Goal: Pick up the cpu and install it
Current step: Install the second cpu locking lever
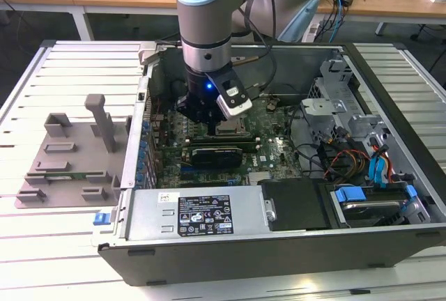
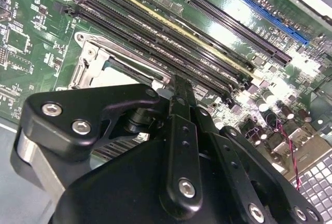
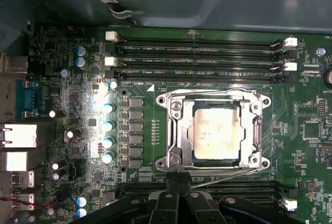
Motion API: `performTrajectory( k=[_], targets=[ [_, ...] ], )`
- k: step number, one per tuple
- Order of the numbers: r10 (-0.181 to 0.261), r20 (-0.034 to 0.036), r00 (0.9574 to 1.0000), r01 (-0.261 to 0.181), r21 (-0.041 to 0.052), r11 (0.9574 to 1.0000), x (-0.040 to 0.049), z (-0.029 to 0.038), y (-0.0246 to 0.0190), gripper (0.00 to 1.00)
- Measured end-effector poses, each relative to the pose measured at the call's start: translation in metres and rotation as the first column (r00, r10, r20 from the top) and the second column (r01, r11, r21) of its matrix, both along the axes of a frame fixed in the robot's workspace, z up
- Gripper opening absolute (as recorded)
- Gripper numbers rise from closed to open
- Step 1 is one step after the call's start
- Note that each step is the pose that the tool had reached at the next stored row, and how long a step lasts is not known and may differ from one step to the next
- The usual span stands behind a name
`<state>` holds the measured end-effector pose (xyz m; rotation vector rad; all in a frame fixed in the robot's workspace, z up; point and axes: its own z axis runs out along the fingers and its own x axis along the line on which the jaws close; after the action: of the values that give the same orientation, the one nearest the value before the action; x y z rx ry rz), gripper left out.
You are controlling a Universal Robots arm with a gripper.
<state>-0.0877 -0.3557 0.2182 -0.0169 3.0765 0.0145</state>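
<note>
One chip: the cpu (image 3: 216, 132) is lying flat inside the socket frame (image 3: 175, 111) on the green board (image 3: 78, 105).
Pincer: I am seeing the gripper (image 3: 178, 185) pinched together, holding nothing.
Which way: the chip is sitting just beyond its tips, slightly off to one side.
Where I am hanging: low inside the computer case (image 1: 279, 252).

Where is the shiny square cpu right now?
In the first wrist view, the cpu sits inside the metal socket frame on the green motherboard, just beyond the gripper.
</note>
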Motion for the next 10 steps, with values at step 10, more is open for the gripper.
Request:
performTrajectory(
  k=[10],
  targets=[
    [0.0, 0.0, 1.0, 0.0, 0.0552, 0.9985, 0.0025, 0.0, -0.0123, 0.11]
  ],
)
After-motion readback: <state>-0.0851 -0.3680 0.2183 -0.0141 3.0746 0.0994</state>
